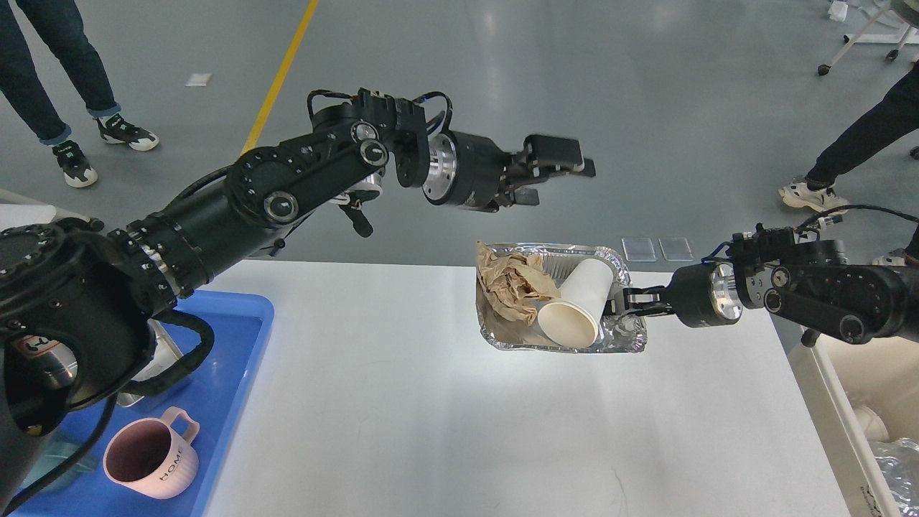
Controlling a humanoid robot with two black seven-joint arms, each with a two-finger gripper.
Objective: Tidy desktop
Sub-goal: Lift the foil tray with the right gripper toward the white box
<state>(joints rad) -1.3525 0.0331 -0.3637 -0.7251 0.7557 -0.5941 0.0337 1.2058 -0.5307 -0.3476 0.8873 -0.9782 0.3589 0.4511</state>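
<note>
The white desktop (431, 416) fills the middle of the head view. A foil tray (617, 343) is held in the air over its far edge and holds a crumpled brown paper (513, 283) and a white paper cup (578, 305) lying tilted. My left gripper (563, 169) is open and empty, raised well above the tray over the floor beyond the desk. My right gripper (623, 301) is shut on the tray's right rim.
A blue plastic tray (237, 373) at the left holds a pink mug (147, 459) and a metal container. A cream-white bin (836, 402) with rubbish stands at the right. People's legs move on the floor behind.
</note>
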